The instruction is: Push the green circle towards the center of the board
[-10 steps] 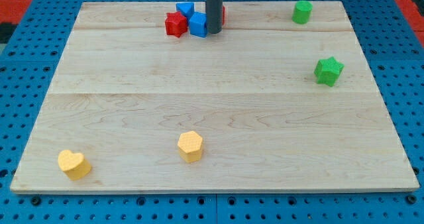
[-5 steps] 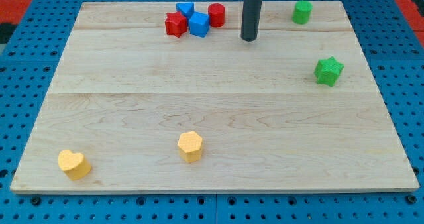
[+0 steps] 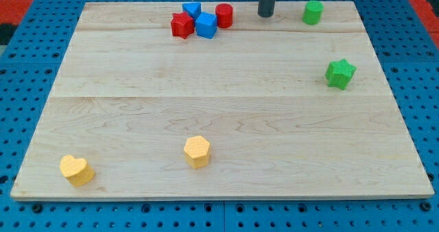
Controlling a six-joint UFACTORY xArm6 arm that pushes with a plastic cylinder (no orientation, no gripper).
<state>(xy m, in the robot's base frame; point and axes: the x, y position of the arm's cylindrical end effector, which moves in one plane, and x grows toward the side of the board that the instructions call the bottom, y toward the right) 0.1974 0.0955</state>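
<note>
The green circle (image 3: 313, 12) stands near the top right corner of the wooden board (image 3: 219, 101). My tip (image 3: 266, 16) is near the board's top edge, a short way to the view's left of the green circle and apart from it. The tip is to the right of the red circle (image 3: 223, 16).
A red star (image 3: 182, 25), a blue block (image 3: 206, 26) and a second blue block (image 3: 192, 10) cluster with the red circle at the top. A green star (image 3: 339, 73) sits at the right. A yellow hexagon (image 3: 196, 151) and a yellow heart (image 3: 76, 169) sit near the bottom.
My tip has moved from beside the blue and red cluster to the right and then up towards the board's top edge, closer to the green circle. No block has moved.
</note>
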